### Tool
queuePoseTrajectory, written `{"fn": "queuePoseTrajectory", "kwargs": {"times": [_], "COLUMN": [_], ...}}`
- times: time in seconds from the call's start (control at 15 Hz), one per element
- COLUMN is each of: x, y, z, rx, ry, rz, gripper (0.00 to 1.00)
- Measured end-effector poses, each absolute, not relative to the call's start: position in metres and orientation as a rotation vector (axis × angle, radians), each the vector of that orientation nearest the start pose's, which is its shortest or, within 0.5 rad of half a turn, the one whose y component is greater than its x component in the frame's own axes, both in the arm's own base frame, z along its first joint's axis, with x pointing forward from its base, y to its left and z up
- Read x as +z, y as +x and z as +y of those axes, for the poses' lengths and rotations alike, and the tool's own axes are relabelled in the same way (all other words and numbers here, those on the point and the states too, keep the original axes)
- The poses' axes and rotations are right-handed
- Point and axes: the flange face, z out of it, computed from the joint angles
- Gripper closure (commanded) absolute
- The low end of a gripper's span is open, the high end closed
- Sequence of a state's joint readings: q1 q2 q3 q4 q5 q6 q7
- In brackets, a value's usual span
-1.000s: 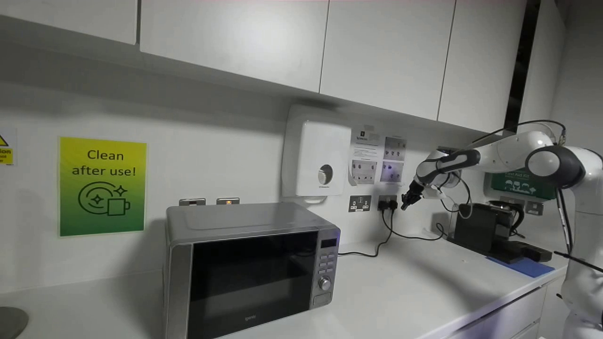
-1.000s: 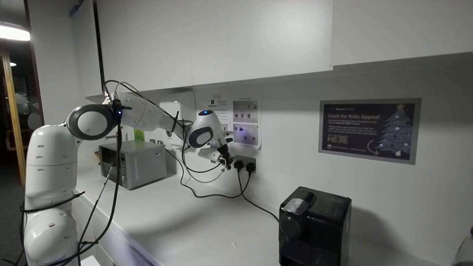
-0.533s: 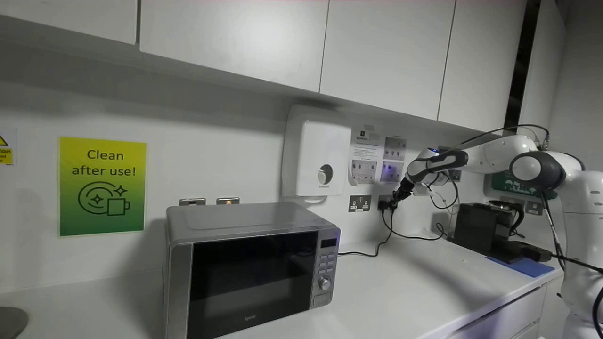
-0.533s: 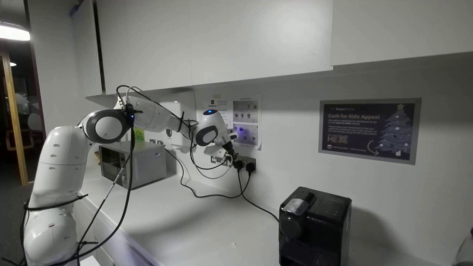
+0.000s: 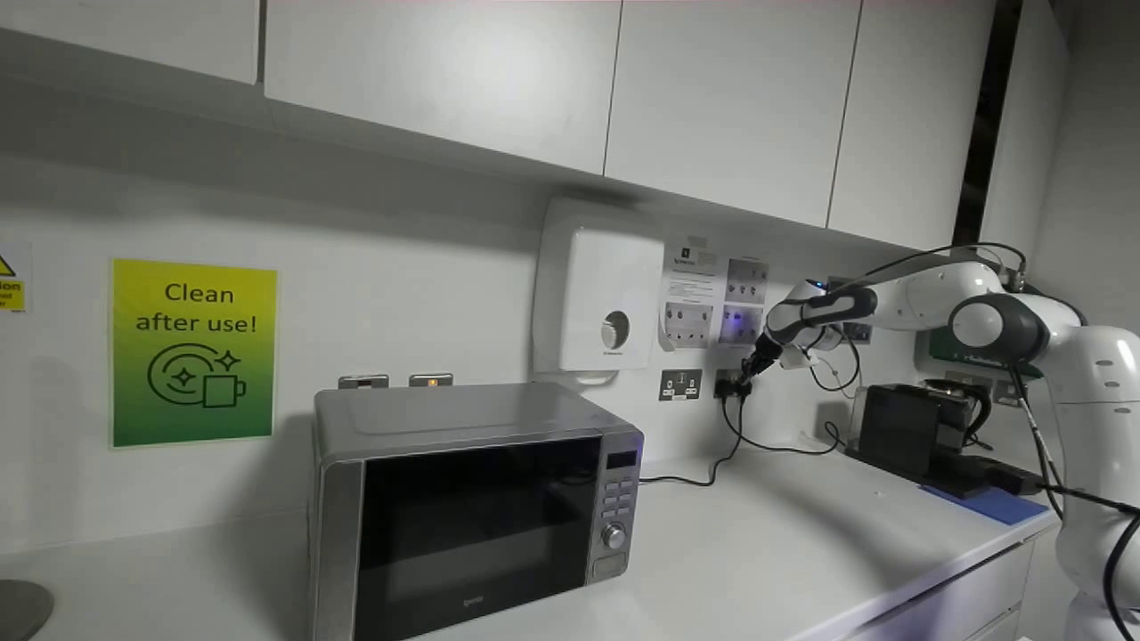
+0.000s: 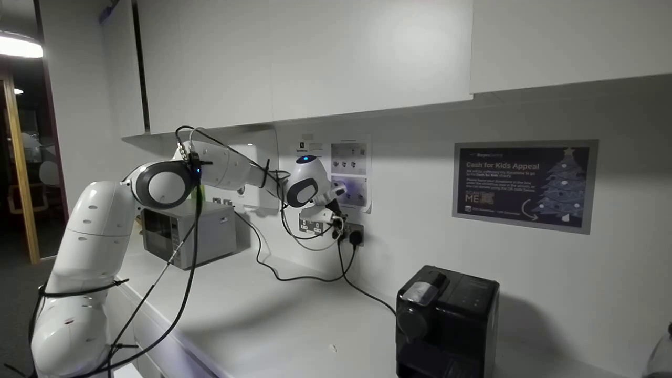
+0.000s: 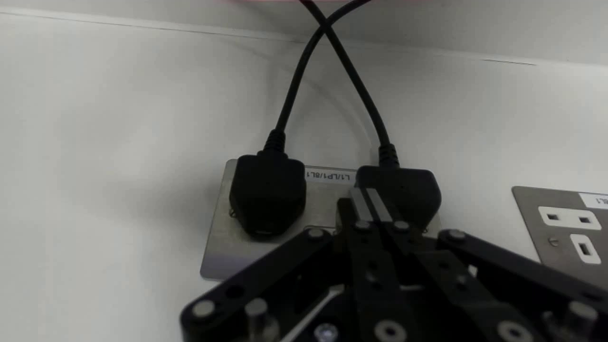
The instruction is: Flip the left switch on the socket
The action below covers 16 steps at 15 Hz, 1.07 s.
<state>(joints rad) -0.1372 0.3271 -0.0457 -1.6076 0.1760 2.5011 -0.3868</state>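
The metal socket holds two black plugs, and the wrist view shows it upside down. My gripper is shut, its fingertips side by side with nothing held between them. They overlap the edge of the right-hand plug in that view; contact cannot be told. The other plug stands apart from the fingers. A thin outline below the plate's middle may belong to a switch, partly covered by the gripper. The left switch cannot be made out and seems hidden. In both exterior views the gripper is at the socket.
Two crossing black cables run from the plugs. Another socket is beside this one. A microwave and a black coffee machine stand on the counter. Cupboards hang above, and a dispenser is on the wall.
The arm has reached in toward the wall, bringing the gripper from beside the socket to in front of its plugs. The gripper has stayed shut.
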Motion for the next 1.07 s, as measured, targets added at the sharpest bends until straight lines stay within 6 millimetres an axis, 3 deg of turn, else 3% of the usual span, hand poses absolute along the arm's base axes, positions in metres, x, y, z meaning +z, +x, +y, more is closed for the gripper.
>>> {"fn": "queuePoseTrajectory", "kwargs": {"times": [0.6,1.07], "x": [0.493,0.498], "y": [0.699,0.707], "z": [-0.119,-0.120], "rx": [-0.905,-0.938], "ry": [-3.033,-3.025], "rz": [-0.287,-0.319], "gripper": [1.00,1.00]}}
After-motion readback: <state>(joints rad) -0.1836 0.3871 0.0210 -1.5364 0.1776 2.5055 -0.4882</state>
